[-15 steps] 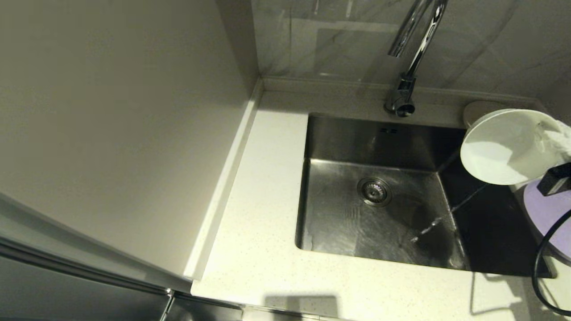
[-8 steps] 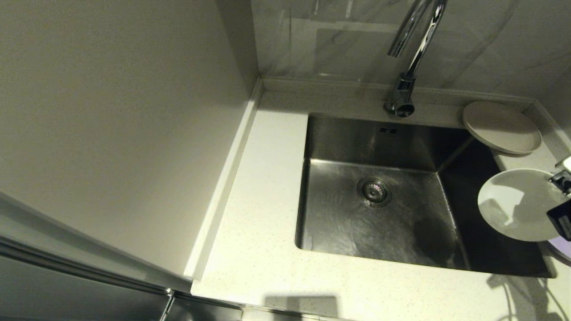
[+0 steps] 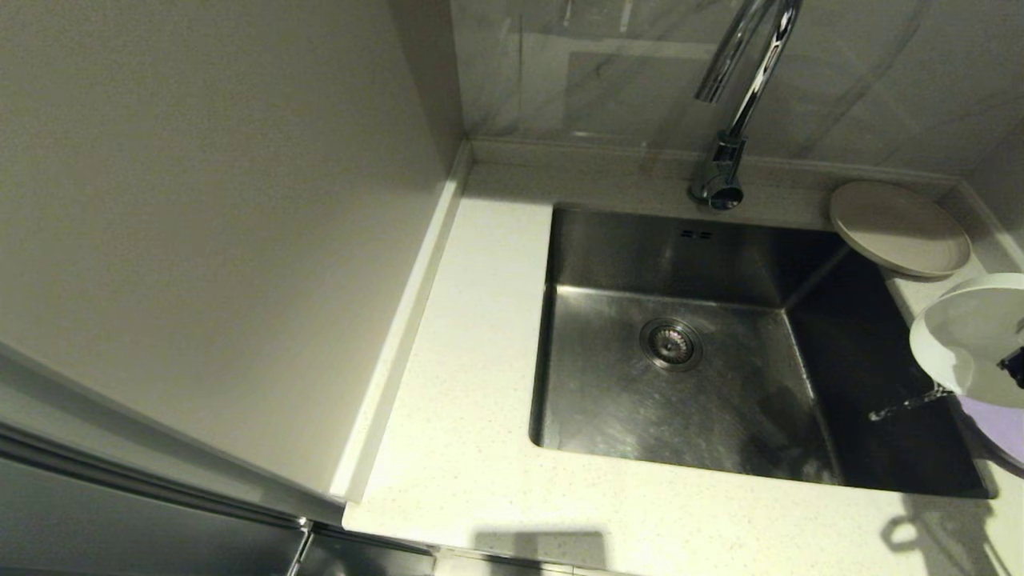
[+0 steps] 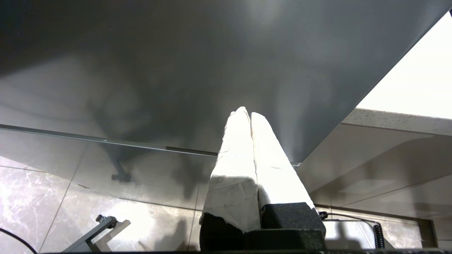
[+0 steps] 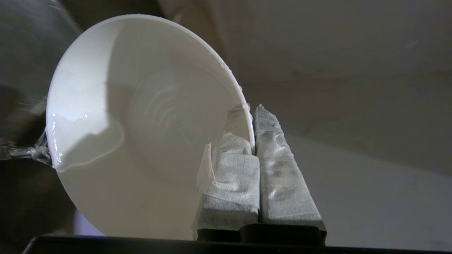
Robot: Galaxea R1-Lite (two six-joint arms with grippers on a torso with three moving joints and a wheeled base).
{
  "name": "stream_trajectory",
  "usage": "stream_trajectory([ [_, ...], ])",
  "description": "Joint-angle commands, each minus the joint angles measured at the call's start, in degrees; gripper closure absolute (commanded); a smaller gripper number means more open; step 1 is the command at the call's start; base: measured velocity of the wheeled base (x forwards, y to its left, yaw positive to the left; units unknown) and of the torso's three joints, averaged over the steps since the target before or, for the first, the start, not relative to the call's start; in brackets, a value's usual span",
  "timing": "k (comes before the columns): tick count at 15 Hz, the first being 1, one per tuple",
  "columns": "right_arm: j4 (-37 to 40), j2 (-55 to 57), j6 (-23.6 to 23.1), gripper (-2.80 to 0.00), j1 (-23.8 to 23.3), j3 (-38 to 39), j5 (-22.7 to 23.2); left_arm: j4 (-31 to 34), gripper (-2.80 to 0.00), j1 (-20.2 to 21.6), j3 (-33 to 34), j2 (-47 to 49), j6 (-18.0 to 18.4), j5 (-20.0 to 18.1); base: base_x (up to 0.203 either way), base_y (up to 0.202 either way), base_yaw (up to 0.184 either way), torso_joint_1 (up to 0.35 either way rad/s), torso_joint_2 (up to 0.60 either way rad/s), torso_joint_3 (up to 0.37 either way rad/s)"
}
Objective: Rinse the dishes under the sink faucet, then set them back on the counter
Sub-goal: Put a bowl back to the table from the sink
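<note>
My right gripper (image 5: 252, 110) is shut on the rim of the small white bowl (image 5: 141, 123), one finger inside and one outside. In the head view the bowl (image 3: 968, 336) hangs tilted at the sink's right edge. A thin stream of water (image 3: 904, 402) runs from its lower lip into the steel sink (image 3: 616, 256). The lilac plate (image 3: 1004, 432) lies partly hidden under the bowl on the counter (image 3: 472, 384). The beige plate (image 3: 896, 228) rests at the back right corner. The chrome faucet (image 3: 740, 88) arches over the back of the basin with no water running from it.
My left gripper (image 4: 246, 113) is shut and empty, parked low beside a dark cabinet front, below the counter's edge. The drain strainer (image 3: 670, 344) sits mid-basin. A tall pale panel walls off the counter's left side, and grey tile backs the sink.
The bowl dropped from in front of the beige plate, then shifted right toward the frame's edge. It levelled briefly and is tilted again, spilling water into the sink.
</note>
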Motion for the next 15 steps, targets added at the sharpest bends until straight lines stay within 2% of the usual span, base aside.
stream_trajectory([
  [1,-5.75,-0.03,-7.05,0.00,0.04,3.26,-0.09,-0.04,0.00,0.00,0.00,-0.09,-0.02,0.03,0.000,0.000,0.000,0.000,0.00,0.000],
  [5,-9.22,-3.08,-17.25,0.00,0.04,7.39,-0.09,-0.04,0.00,0.00,0.00,-0.09,-0.02,0.03,0.000,0.000,0.000,0.000,0.00,0.000],
  [8,-9.05,-4.76,-18.45,0.00,0.04,5.45,-1.02,-0.04,0.00,0.00,0.00,-0.09,-0.02,0.03,0.000,0.000,0.000,0.000,0.00,0.000],
  [11,-9.11,-5.81,-18.34,0.00,-0.16,9.89,-2.55,-0.04,0.00,0.00,0.00,-0.09,-0.02,0.03,0.000,0.000,0.000,0.000,0.00,0.000],
  [15,-9.41,-7.09,-17.99,0.00,-0.14,5.87,-2.90,-0.04,0.00,0.00,0.00,-0.09,-0.02,0.03,0.000,0.000,0.000,0.000,0.00,0.000],
])
